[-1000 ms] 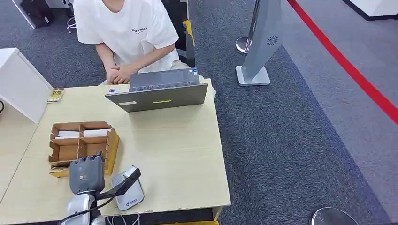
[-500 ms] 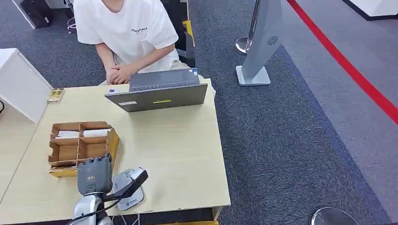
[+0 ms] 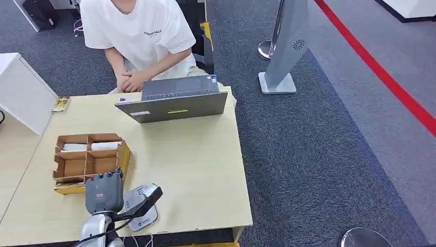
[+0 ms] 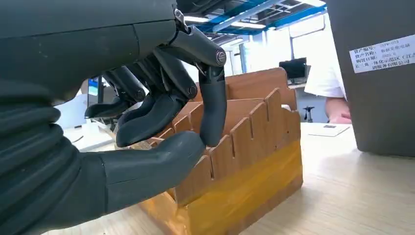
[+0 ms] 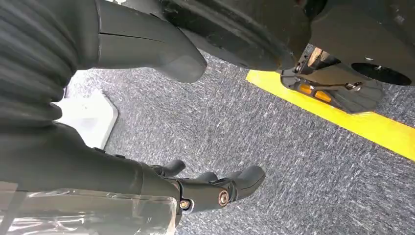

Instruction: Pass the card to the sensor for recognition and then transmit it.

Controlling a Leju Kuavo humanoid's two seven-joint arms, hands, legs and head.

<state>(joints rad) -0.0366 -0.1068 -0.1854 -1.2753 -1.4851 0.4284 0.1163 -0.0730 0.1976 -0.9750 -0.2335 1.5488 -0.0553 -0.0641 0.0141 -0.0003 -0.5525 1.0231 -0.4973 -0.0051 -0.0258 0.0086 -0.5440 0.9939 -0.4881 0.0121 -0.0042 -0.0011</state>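
Cards (image 3: 105, 145) are lying in the far slots of the box (image 3: 124, 160), none picked yet as far as I can see. The left hand (image 3: 104, 192) hovers at the box's near wall, right next to the sensor (image 3: 144, 219), with its fingers (image 4: 214, 117) curled toward the thumb and nothing between them. The right hand (image 5: 210, 188) hangs by the floor, fingers loosely spread, holding nothing. My guess is it's at the pick-up step. Next the hand needs to reach over the dividers to the far slots and pinch one thin card.
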